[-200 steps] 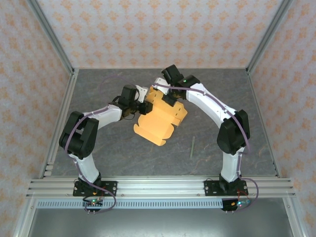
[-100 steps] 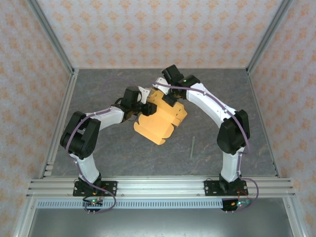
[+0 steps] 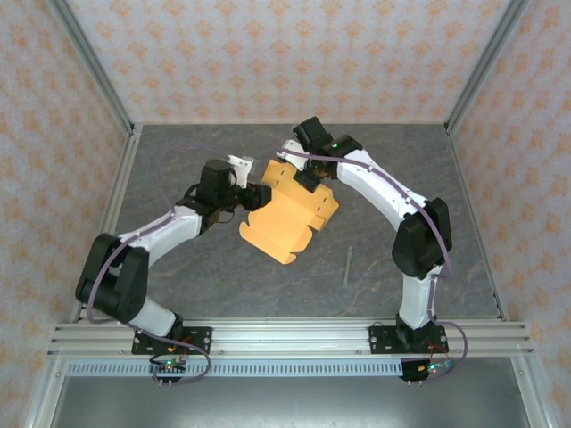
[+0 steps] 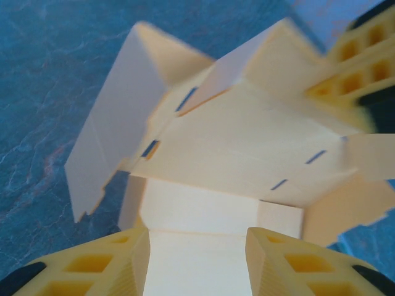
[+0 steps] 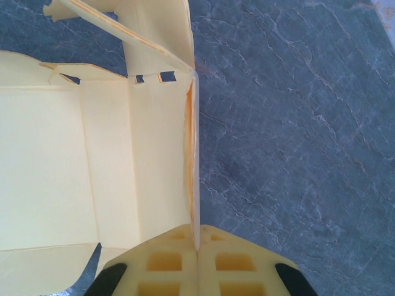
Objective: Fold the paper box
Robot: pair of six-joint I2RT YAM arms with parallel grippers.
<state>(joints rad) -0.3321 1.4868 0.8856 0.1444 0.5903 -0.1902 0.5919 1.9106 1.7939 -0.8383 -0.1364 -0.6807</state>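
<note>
Orange card, the paper box lies as a partly folded sheet on the grey counter, between the two grippers, with several flaps raised.

The left arm is bent sharply at the elbow close to its base. Its forearm reaches away and to the right, with the wrist turned toward the box. The left gripper meets the box's left edge. In the left wrist view its yellow fingers stand well apart, released, and a flat panel of the card runs between them. Whether the pads touch that panel cannot be told. Ahead of this gripper the card widens into a broad panel with small slots, and one flap stands tilted to the gripper's left.

The right arm rises from its base, bends at the elbow and stretches away and to the left. Its wrist dips down over the far edge of the box. The right gripper is clenched on the card. In the right wrist view its two fingers are pressed together, and a thin upright wall of the box is pinched edge-on between them. To that gripper's left the rest of the sheet spreads out with crease lines; to its right is bare counter.

A thin greenish stick lies on the counter on the near side of the right gripper, well apart from the box.
</note>
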